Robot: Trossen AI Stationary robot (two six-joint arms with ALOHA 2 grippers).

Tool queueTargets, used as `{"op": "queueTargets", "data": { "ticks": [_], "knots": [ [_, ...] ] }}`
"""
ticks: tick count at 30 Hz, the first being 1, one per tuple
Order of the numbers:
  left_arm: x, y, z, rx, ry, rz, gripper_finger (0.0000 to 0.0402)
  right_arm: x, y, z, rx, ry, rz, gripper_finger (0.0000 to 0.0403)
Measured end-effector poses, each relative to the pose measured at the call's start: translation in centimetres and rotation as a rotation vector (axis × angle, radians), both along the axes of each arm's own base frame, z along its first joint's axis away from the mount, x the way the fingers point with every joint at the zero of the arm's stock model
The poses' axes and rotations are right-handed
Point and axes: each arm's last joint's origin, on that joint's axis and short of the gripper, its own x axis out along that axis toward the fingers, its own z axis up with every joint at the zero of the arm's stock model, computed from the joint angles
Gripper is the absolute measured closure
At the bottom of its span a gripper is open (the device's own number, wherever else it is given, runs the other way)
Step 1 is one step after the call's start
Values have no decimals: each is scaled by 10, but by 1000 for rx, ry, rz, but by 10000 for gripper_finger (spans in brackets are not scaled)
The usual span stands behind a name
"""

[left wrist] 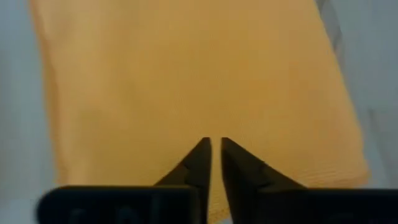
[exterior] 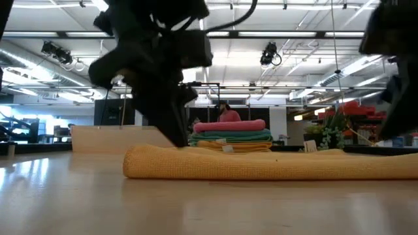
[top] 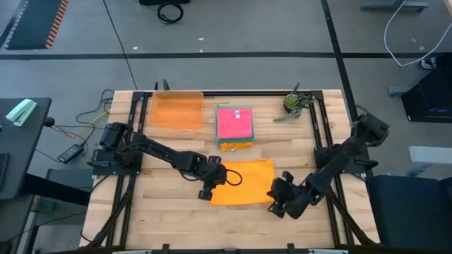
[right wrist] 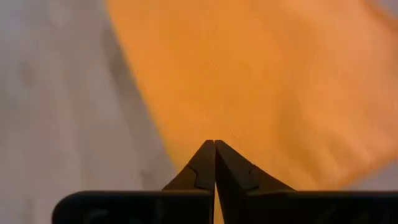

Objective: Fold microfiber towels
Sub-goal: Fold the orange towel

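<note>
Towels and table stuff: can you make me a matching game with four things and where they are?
Things:
1. orange towel
2. towel stack
3. orange tray
4. green plant

Places:
A. far right corner of the table
B. far side, left of the stack
C. near side, between the two pincers
D. far side, middle, pink towel on top

Pairs: 1-C, 2-D, 3-B, 4-A

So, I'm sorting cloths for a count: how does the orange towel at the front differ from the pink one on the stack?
The orange towel lies alone on the table, with the left gripper and right gripper at its ends; the pink towel tops a stack, untouched. The orange shows a wide rectangle, the pink a smaller, squarer one. Both lie flat.
</note>
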Motion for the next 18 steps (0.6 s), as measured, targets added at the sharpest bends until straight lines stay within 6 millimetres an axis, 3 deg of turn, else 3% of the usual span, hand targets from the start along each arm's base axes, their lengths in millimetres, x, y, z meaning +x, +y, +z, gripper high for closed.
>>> {"op": "queueTargets", "data": {
  "ticks": [3, 10, 14, 18],
  "knots": [
    [-2, 6, -12, -13, -41, 13, 392, -1, 0, -16, 1, 52, -71, 396],
    [-9, 4, -24, -98, -65, 60, 380, 0, 2, -32, 19, 137, -82, 400],
    [-10, -15, -27, -199, -69, 71, 394, -3, -15, -26, -74, 220, -69, 401],
    [-6, -51, -42, -293, -109, 68, 388, 3, -42, -16, -251, 276, 2, 402]
  ]
}}
